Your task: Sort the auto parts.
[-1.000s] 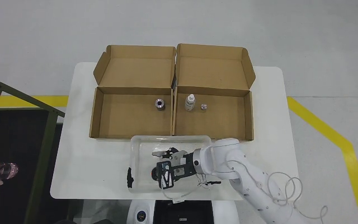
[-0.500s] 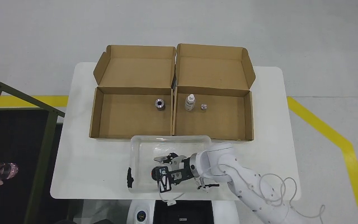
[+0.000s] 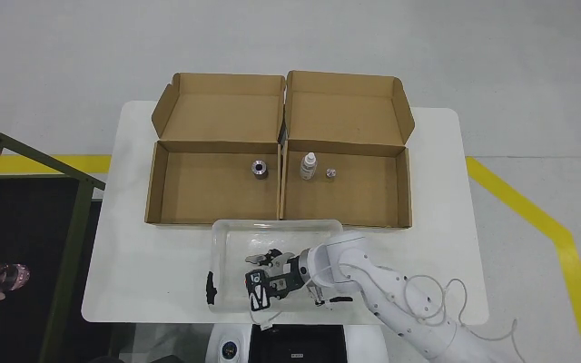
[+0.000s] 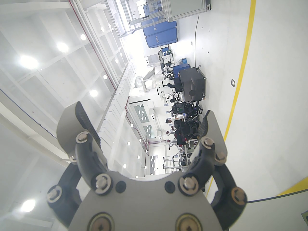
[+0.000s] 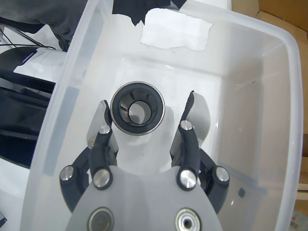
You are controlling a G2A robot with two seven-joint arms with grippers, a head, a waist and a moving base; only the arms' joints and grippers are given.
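Right wrist view: the right gripper point(image 5: 148, 102) is spread wide inside the clear plastic bin point(image 5: 292, 73), toward its near left corner. The steel linear bearing point(image 5: 137, 111) stands on end between the fingers, bore facing the wrist. It touches one pad and is clear of the other, so closing should pinch it across its width.

Machines point(image 4: 160, 34) mark a factory hall (yellow floor line point(image 4: 252, 1)).

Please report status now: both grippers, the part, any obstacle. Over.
Left gripper open, empty. Right gripper open inside clear plastic bin, around black-rimmed metal ring part. No obstacle seen.
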